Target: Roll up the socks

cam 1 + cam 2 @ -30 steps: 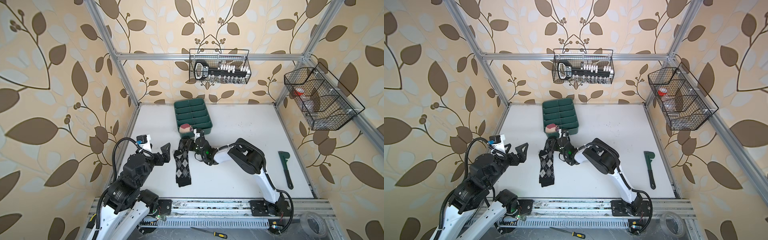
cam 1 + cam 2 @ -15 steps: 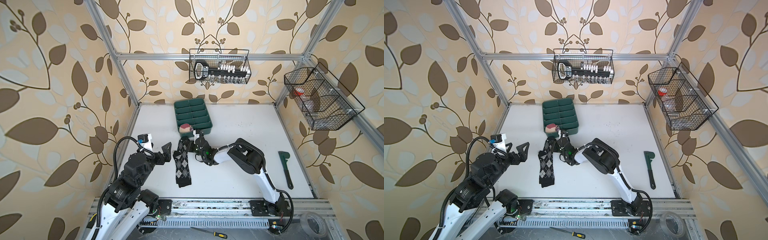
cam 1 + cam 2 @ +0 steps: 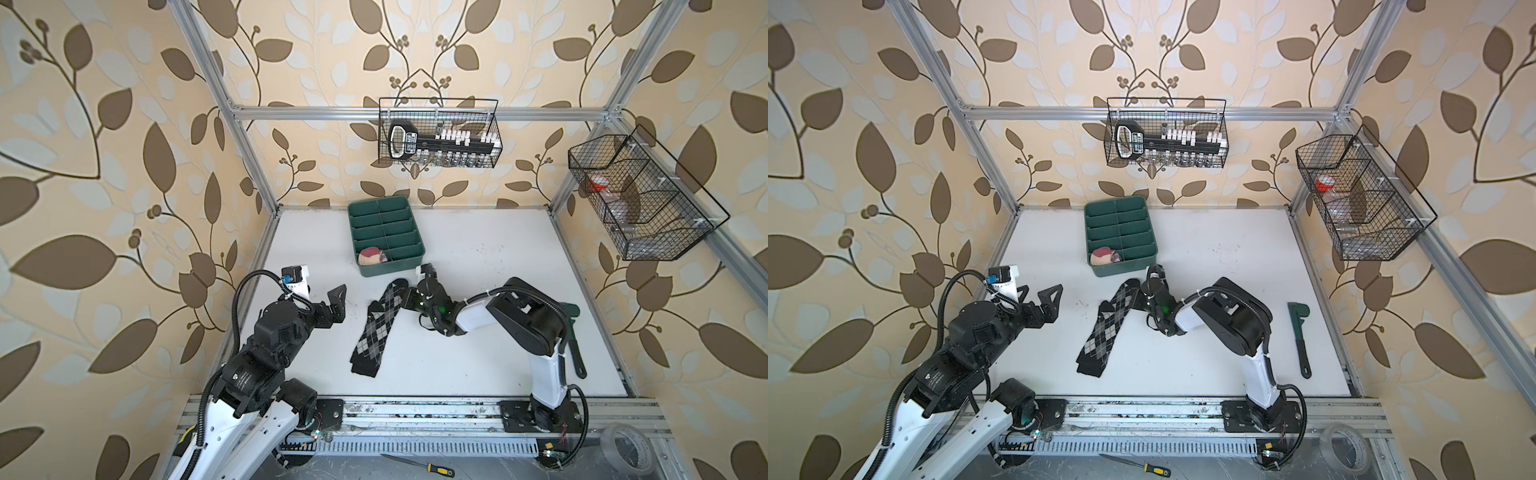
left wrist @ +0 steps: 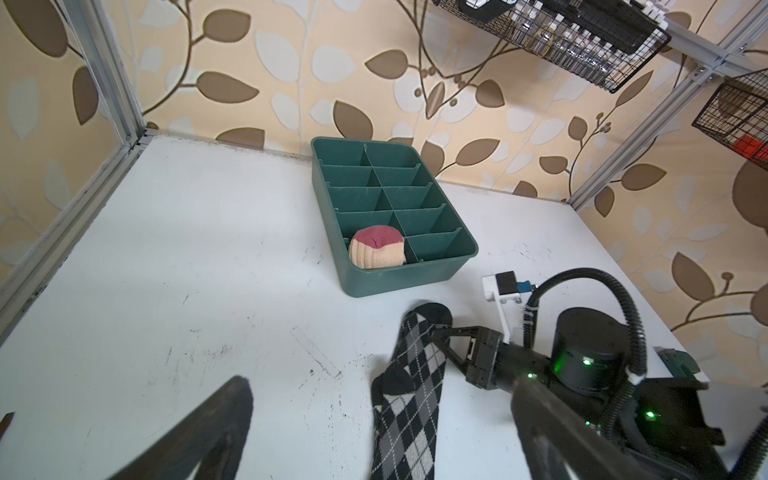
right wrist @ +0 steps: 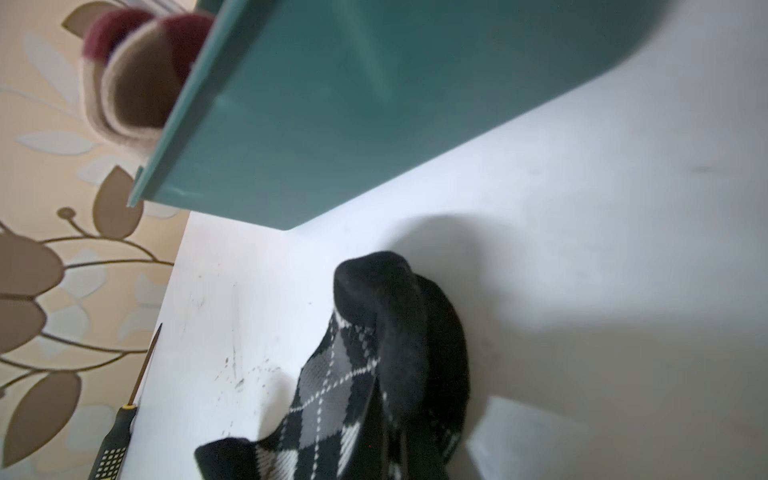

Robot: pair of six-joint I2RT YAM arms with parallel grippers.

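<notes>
Nearest me, past the front rail at 6 o'clock, a screwdriver (image 3: pixel 417 462) lies on the floor, with a roll of tape (image 3: pixel 625 446) off toward 5 o'clock.

On the white table (image 3: pixel 478 257), my left gripper (image 3: pixel 336 304) hangs at about 8 o'clock. Its jaws are spread wide and hold nothing. It is near the argyle sock (image 3: pixel 376 328) but clear of it.

That sock lies flat left of centre, its cuff end pointing to 6 o'clock and its foot angled toward 1 o'clock. My right gripper (image 3: pixel 409 297) reaches in from 3 o'clock and is clenched on the foot just short of the toe. The right wrist view shows the black toe fabric bunched up in a raised fold.

At 4 o'clock, near the right edge, a wrench (image 3: pixel 1300 336) lies well apart from everything else.

Farther out, at 12 o'clock from the toe and just beyond it, stands a green tray (image 3: pixel 417 253) with divided compartments. The beige sock (image 3: pixel 371 256) sits rolled up in the compartment at the tray's 7 o'clock corner.

Beyond that, a wire basket (image 3: pixel 438 133) hangs on the back wall at 12 o'clock, and another basket (image 3: pixel 640 199) hangs at 2 o'clock.
</notes>
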